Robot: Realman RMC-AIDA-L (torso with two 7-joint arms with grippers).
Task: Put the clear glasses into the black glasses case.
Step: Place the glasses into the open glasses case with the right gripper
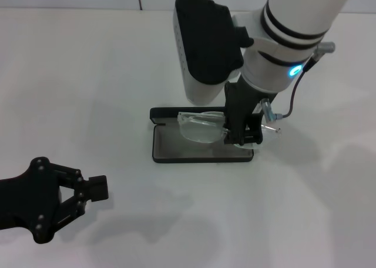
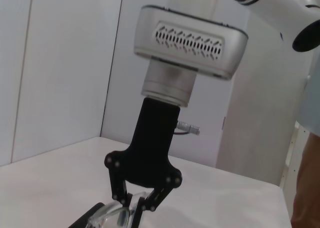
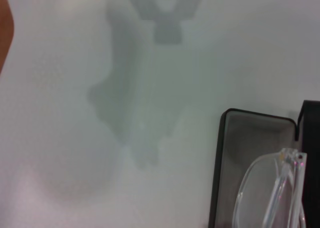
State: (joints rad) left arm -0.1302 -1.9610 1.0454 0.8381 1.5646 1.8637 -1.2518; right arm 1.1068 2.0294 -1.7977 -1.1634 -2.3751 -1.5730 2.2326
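On the white table (image 1: pixel 70 74), the right gripper (image 1: pixel 238 136) pinches the clear glasses (image 1: pixel 200 127) over the open black glasses case (image 1: pixel 200 153).

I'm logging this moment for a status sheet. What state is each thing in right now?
black glasses case: open, lying flat on the table, grey lining showing.
clear glasses: held over the open case by the right claw, not yet released.
right claw: shut on the clear glasses, at the case's right end.
left claw: shut, holding nothing, low at the table's near left, away from the case.
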